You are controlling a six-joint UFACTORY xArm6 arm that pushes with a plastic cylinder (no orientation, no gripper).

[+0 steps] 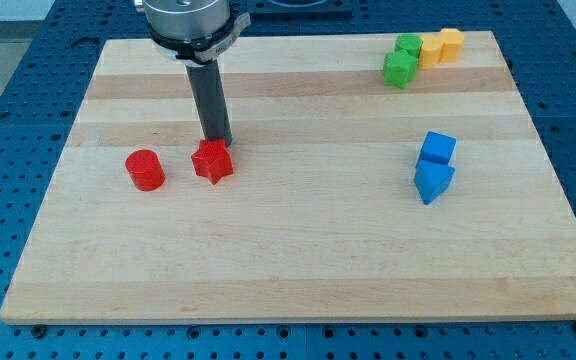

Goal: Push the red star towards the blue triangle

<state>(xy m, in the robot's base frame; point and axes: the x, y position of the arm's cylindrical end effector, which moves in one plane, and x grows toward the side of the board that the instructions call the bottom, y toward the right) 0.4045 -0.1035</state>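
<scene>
A red star (212, 162) lies on the wooden board (298, 260) left of centre. My tip (218, 141) stands just behind it, at its top edge, touching or nearly touching. A blue triangle (432, 182) lies far off at the view's right, with a blue cube (438, 148) right above it and touching it. The star and the triangle are at about the same height in the view.
A red cylinder (145, 169) sits just left of the star. At the top right are two green blocks (400, 69) (409, 45), a yellow block (431, 50) and an orange-yellow cylinder (450, 45), clustered together near the board's top edge.
</scene>
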